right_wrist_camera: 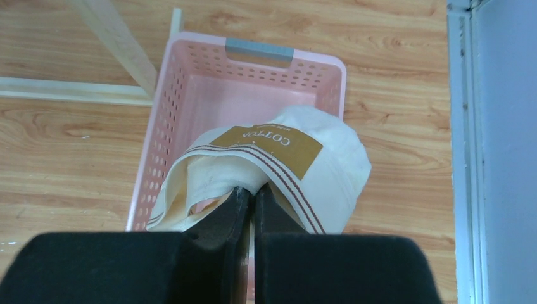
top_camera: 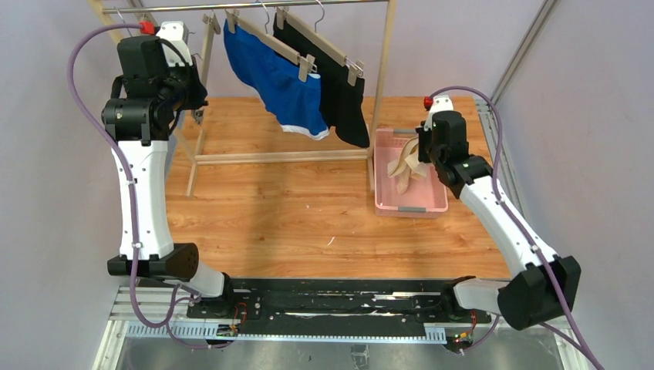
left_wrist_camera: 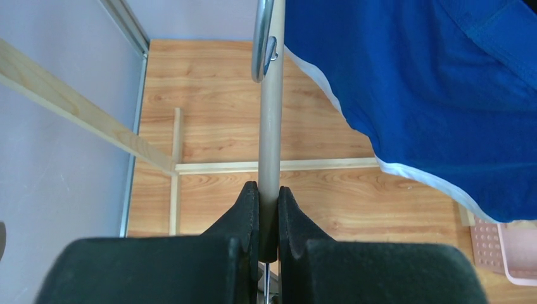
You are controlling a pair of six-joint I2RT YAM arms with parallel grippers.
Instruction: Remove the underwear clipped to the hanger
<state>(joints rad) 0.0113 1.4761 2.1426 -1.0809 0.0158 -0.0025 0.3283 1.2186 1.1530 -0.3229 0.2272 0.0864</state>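
Cream underwear (right_wrist_camera: 316, 171) in the right hand (right_wrist_camera: 253, 193), over the pink basket (right_wrist_camera: 166, 114)

A robotics lab cell is showing here: grey partition walls (top_camera: 46, 193) and aluminium framing (top_camera: 524, 48) are enclosing a wood-grain desk (top_camera: 293, 223), with two robot arms (top_camera: 143, 193) standing bolted to a rail (top_camera: 324, 304).

The rack (top_camera: 278, 157) stands on the table (top_camera: 293, 223) across the upper half of the top view. At upper centre, two pairs of underwear hang on hangers (top_camera: 266, 39) from its rail (top_camera: 254, 6), the left pair (top_camera: 278, 81) just beside the right pair (top_camera: 347, 108). At upper left, the left gripper (left_wrist_camera: 268, 193) clamps a hanger. The basket (top_camera: 379, 181) lies right of the rack's right post. Above it, the right gripper (right_wrist_camera: 253, 193) holds a third pair (right_wrist_camera: 329, 171).
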